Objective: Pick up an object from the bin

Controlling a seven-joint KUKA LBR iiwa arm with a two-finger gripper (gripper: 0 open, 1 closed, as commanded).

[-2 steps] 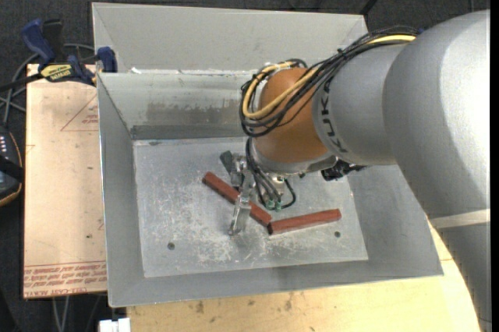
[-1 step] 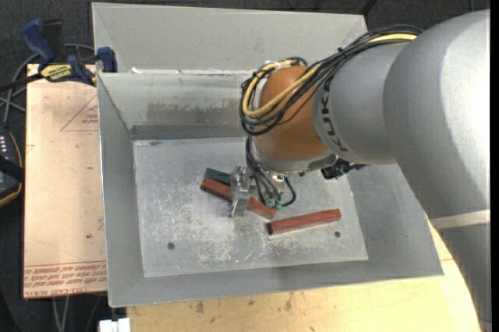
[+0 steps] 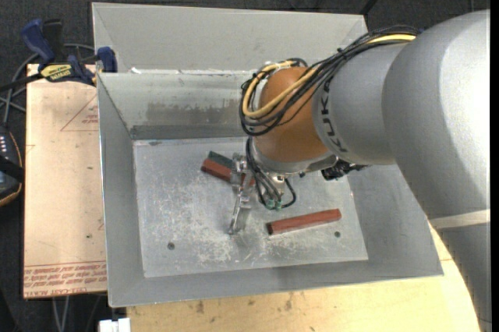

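Reaching into the bin (image 3: 156, 237), my claw (image 3: 235, 224) sits near a red bar (image 3: 304, 222); I can't tell if it's open.

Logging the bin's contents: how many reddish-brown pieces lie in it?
2: one long bar right of the pincer; a shorter piece back-left of it. The arm may hide more.

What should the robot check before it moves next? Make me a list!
1. Gripper down inside the bin: ok.
2. Gripper away from the bin's walls: ok.
3. Something held in the gripper: cannot tell.
4. Long red-brown bar lying flat, apart from the gripper: ok.
5. Short red-brown block in full sight: not ok, the arm hides part of it.
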